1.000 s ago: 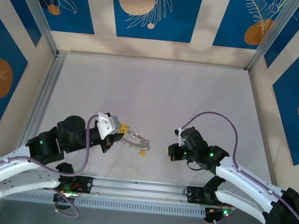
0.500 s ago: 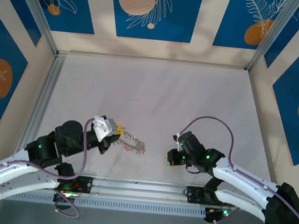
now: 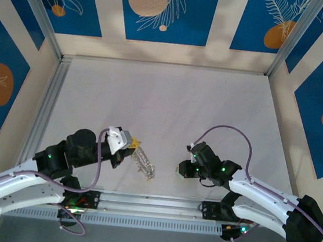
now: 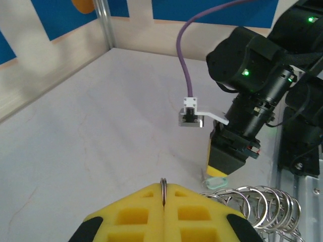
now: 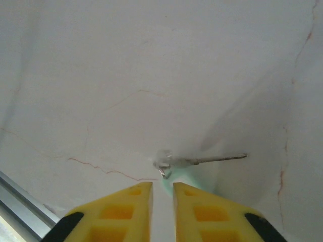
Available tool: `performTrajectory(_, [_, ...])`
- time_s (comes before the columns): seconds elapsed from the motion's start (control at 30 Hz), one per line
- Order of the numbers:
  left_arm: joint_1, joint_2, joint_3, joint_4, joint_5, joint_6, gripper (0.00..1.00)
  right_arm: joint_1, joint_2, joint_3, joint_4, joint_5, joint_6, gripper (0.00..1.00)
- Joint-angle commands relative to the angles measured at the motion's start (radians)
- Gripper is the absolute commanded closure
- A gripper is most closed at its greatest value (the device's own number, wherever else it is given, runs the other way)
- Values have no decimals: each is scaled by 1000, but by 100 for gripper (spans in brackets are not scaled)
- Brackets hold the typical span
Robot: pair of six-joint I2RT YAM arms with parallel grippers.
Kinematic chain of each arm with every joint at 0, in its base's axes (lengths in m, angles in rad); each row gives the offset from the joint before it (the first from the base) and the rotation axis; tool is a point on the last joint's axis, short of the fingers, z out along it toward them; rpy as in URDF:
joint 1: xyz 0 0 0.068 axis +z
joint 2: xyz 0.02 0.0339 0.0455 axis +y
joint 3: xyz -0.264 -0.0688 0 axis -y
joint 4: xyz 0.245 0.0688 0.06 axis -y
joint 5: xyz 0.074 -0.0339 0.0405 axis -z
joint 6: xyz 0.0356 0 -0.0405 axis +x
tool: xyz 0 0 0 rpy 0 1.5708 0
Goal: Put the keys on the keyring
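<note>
Your left gripper (image 4: 163,195) is clamped tight; your right gripper (image 5: 162,194), at its three o'clock, stands narrowly parted and empty. The left holds the coiled silver metal keyring (image 3: 145,163), which trails toward five o'clock. The pale-mint-headed silver key (image 5: 202,161) lies at the right fingertips' twelve o'clock. The step looks like pickup: close on the key's head.

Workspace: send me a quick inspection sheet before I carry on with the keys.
Surface: pale table, thin reddish hairlines.
Job's things: keyring, coiled wire loops; mint-headed key on the table.
Clutter: nothing seen.
End effectors: left end effector shut on a keyring loop; right end effector at the key's head, fingers narrowly apart, grip unclear.
Cables: purple cables looping above both arms.
Surroundings: blue patterned wall panels.
</note>
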Motion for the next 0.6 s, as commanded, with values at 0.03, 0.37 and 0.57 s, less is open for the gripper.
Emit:
performTrajectory(0.03, [8,-2,27,67,74,-19,100,1,-42,58,-61,2,-39,75])
performTrajectory(0.37, [8,35,82,54,257,-49,100,240,-311,280,-40,-6,-387,77])
performTrajectory(0.57, [8,82,99,105,355,-92,100,355,-219,337,199,-77,-534,77])
